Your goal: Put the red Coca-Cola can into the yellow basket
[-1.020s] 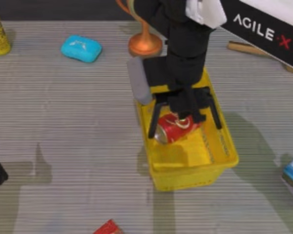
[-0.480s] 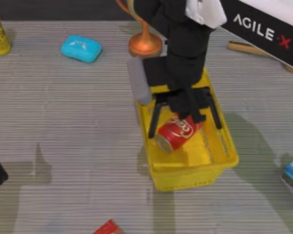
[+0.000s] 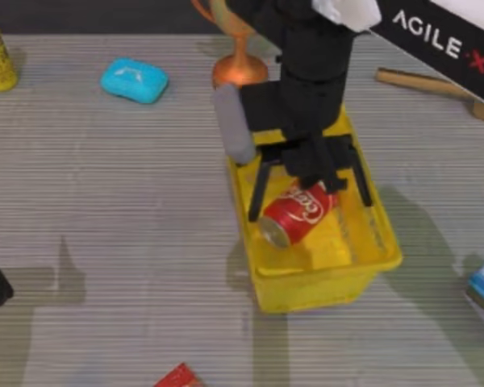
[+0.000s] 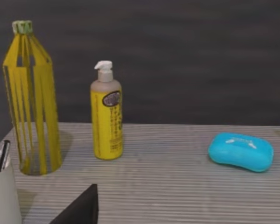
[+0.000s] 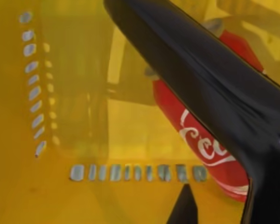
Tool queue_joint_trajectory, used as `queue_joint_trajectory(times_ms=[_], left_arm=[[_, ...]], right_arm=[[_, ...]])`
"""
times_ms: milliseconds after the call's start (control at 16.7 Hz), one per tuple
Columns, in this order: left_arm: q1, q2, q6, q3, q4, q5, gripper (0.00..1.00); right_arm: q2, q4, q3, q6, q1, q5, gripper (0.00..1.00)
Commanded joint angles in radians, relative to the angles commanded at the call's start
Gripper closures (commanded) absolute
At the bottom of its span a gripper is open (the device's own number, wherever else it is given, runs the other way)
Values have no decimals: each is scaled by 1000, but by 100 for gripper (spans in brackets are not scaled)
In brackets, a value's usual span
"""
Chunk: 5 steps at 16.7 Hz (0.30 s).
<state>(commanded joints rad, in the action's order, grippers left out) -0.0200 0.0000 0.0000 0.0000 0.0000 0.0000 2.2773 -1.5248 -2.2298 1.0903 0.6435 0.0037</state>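
Site was a real tabletop test bench: grey ribbed table point(image 3: 105, 201) before a dark backdrop, AgileX-branded arm point(image 3: 436, 48), w/ assorted props, e.g. soap bar point(image 3: 134, 80), pump bottle point(image 4: 107, 112).
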Motion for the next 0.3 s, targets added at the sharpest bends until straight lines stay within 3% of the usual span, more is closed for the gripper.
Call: queue_joint_trajectory(times_ms=[300], left_arm=[[0,0,0,0,0,0,0]], right_arm=[[-7,-125,-119,23,-18,0,100]])
